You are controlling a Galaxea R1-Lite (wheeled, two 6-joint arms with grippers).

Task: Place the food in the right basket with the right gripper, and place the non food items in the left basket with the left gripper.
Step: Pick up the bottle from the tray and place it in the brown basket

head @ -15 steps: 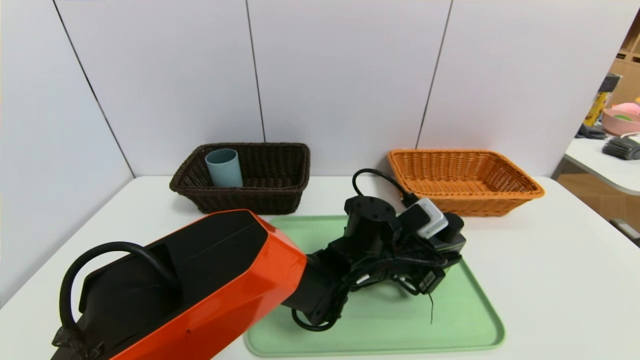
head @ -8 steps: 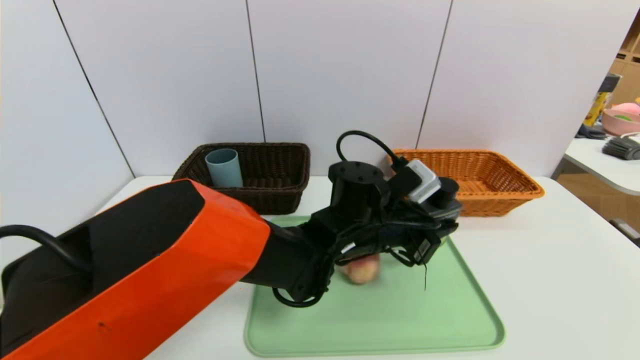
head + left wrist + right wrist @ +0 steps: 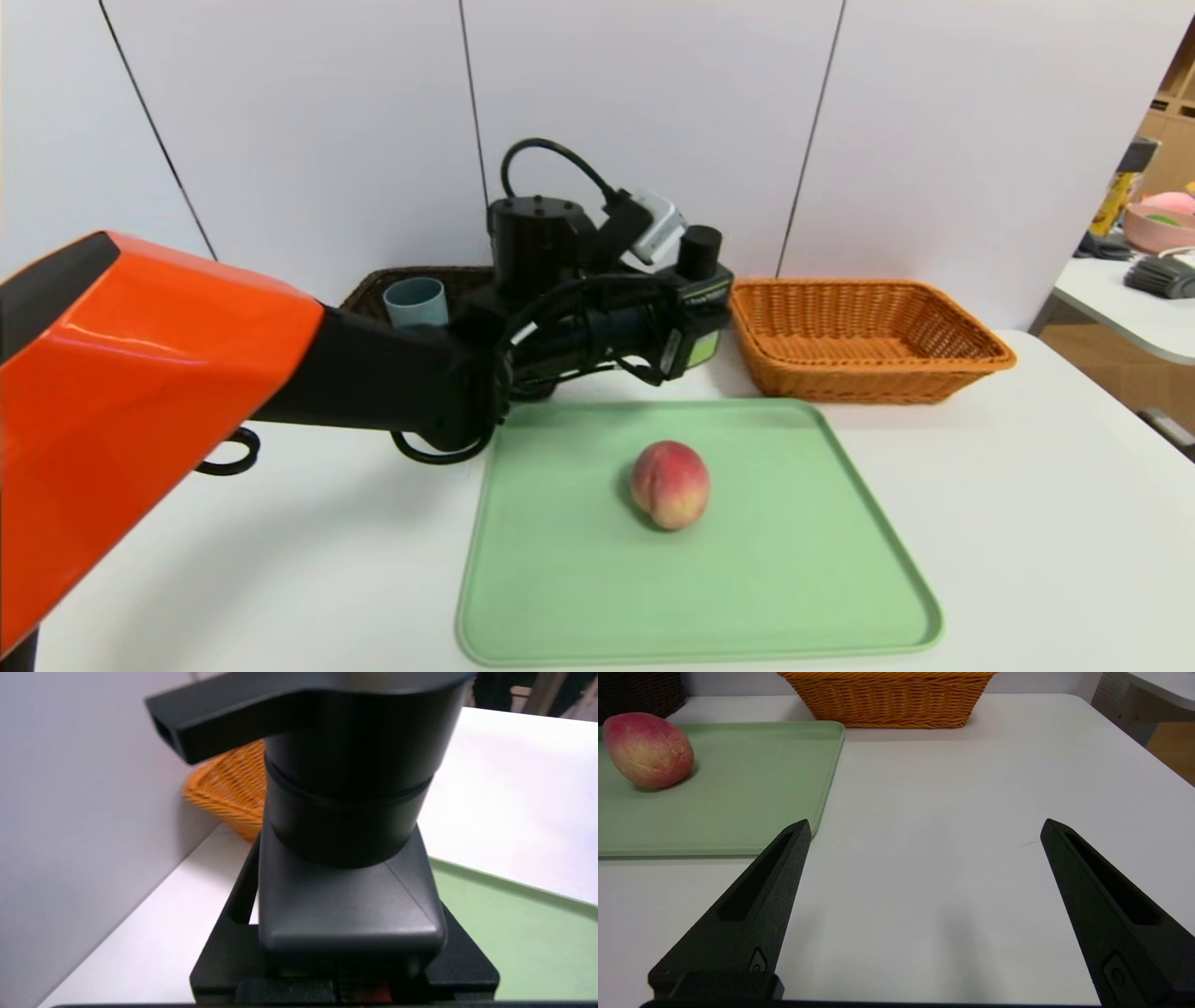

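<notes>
White table (image 3: 1027,523) carries a green tray (image 3: 803,597), the orange right basket (image 3: 868,341) and the dark left basket (image 3: 369,294), cup (image 3: 415,303) inside. Held aloft between the baskets, the left gripper (image 3: 695,322) clamps the pump bottle (image 3: 348,788). The right gripper (image 3: 924,828) gapes, parked beside the tray. The peach (image 3: 670,484) sits mid-tray.

Count of what is before me: two baskets, one tray, one peach, one cup, one pump bottle, two pincers.

I count one dark brown basket (image 3: 369,287) and one orange-tan basket (image 3: 868,338) on my tabletop (image 3: 1046,523), one green tray (image 3: 794,597) bearing a single peach (image 3: 670,483), one grey-blue cup (image 3: 415,302), one black pump bottle (image 3: 700,299), and my two pincers, the left pincer (image 3: 686,327) and the right pincer (image 3: 924,830).
</notes>
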